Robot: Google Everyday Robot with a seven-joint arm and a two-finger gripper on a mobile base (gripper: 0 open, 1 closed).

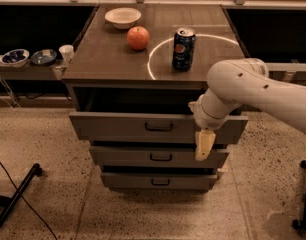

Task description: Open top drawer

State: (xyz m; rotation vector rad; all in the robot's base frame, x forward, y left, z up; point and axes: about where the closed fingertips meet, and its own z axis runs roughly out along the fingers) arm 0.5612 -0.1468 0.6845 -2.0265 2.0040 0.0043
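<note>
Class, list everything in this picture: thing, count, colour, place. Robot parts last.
Wide flat-fronted grey top drawer: 1, grey, pulled partly out under the cabinet top.
Narrower grey drawers: 2, grey, stacked below it.
Round white bowl: 1, white, cabinet top, rear left.
Round apple: 1, red-orange, before the bowl.
Metal drinks can: 1, dark blue, right of the apple.
Small patterned bowls: 2, bluish, left side shelf.
Small cup: 1, white, same shelf.
Robot arm: 1, white, from the right.
Tool: 1, cream, before the top drawer's right end.
</note>
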